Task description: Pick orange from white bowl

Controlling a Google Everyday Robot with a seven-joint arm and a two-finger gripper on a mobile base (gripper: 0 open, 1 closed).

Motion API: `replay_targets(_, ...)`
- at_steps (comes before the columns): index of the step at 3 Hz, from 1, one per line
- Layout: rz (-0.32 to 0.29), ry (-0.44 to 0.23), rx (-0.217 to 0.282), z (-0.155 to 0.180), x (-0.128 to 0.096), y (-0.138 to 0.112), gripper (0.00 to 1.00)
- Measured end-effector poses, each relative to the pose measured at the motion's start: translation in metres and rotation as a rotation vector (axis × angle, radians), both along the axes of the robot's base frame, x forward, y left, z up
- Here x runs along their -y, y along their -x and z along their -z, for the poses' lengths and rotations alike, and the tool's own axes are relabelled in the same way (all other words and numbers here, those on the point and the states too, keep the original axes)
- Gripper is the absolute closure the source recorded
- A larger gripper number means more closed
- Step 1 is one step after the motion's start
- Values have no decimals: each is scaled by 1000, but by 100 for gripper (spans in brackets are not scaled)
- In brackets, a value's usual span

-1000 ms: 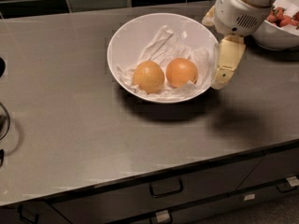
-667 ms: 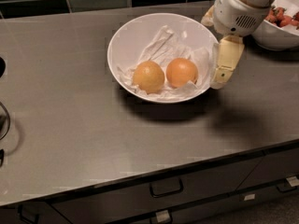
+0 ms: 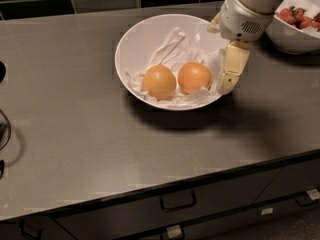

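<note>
The white bowl (image 3: 135, 41) sits on the grey counter, lined with crumpled white paper. Two fruits lie in its near half. The orange (image 3: 194, 77), deeper and redder, is on the right. A paler, yellower orange (image 3: 159, 82) lies left of it, almost touching. My gripper (image 3: 227, 81) hangs from the white wrist (image 3: 247, 19) at the bowl's right rim, pointing down, just right of the orange and apart from it. It holds nothing that I can see.
A smaller white bowl (image 3: 290, 46) of red berries stands at the back right, behind my wrist. A dark tiled wall runs along the back. The counter's front edge has drawers (image 3: 177, 201) below. Dark objects (image 3: 2, 129) sit at the left edge.
My gripper has shifted slightly left, closer to the bowl's right rim and the orange. The bowl and both fruits have not moved.
</note>
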State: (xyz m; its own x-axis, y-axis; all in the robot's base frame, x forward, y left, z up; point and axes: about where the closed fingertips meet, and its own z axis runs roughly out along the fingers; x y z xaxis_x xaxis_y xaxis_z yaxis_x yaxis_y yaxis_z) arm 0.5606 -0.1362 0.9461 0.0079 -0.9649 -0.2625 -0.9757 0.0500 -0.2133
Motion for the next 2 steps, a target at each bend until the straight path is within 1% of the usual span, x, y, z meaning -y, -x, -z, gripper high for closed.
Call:
replay_targets(1,-22,-7,-8,4,-5,-12,0)
replay_targets(2,-45,-10,-13,7,-12,-24,3)
